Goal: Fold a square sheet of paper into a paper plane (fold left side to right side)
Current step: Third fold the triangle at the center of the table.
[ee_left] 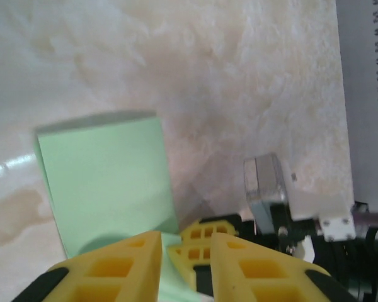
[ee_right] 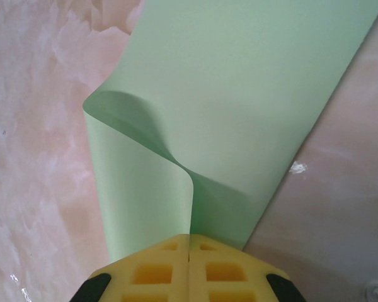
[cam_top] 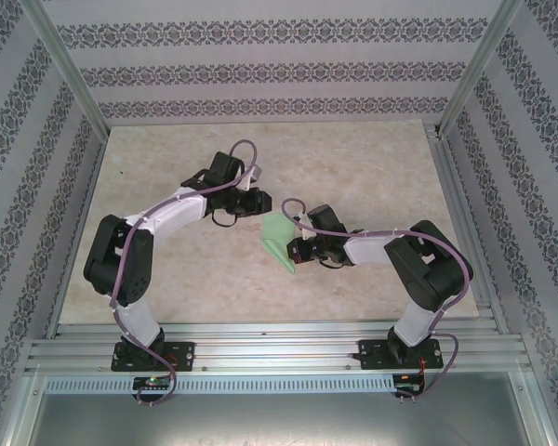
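Observation:
The square sheet of paper (cam_top: 279, 239) is light green and lies mid-table between both grippers, its lower-left part folded over diagonally. No pointed paper plane shape is in view. My right gripper (ee_right: 189, 242) is shut on the sheet's near edge, and the paper (ee_right: 239, 94) curls up in a loop just ahead of the fingertips. My left gripper (ee_left: 186, 242) hovers open over the sheet's (ee_left: 107, 182) corner, its yellow fingers (ee_left: 113, 264) apart. The right gripper's fingers (ee_left: 208, 236) show in the gap between them. In the top view the left gripper (cam_top: 260, 203) is just above-left of the paper and the right gripper (cam_top: 296, 251) at its lower right.
The marble-patterned table (cam_top: 372, 167) is ringed by aluminium rails (cam_top: 279, 348) and patterned walls (cam_top: 260, 70). The right arm's grey wrist block (ee_left: 264, 189) sits close beside my left fingers. Both arms bend inward toward the centre.

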### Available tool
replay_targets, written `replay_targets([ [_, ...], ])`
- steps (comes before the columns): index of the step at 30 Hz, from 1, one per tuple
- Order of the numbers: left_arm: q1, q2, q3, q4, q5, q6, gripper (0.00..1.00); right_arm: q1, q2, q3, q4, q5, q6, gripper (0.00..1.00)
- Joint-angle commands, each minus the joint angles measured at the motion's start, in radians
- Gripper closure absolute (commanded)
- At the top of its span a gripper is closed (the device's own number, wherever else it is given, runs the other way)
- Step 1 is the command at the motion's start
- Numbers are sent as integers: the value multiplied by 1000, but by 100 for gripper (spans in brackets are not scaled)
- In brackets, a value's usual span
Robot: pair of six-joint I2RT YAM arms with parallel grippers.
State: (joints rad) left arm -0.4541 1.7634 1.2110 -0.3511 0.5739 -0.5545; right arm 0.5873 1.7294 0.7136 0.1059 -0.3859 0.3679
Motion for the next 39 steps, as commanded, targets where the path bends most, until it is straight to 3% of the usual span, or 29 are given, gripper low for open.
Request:
replay_targets([
  [1,-22,4,-109,164,102,-105,75,11,55,-13,-92,53,-25,98],
  [14,-104,107,-134,225,63,-175,76,15,45,-14,-105,61,-26,98],
  [39,-111,150,-217,151,-27,-101,78,16,59,6,-133,75,-43,98],
])
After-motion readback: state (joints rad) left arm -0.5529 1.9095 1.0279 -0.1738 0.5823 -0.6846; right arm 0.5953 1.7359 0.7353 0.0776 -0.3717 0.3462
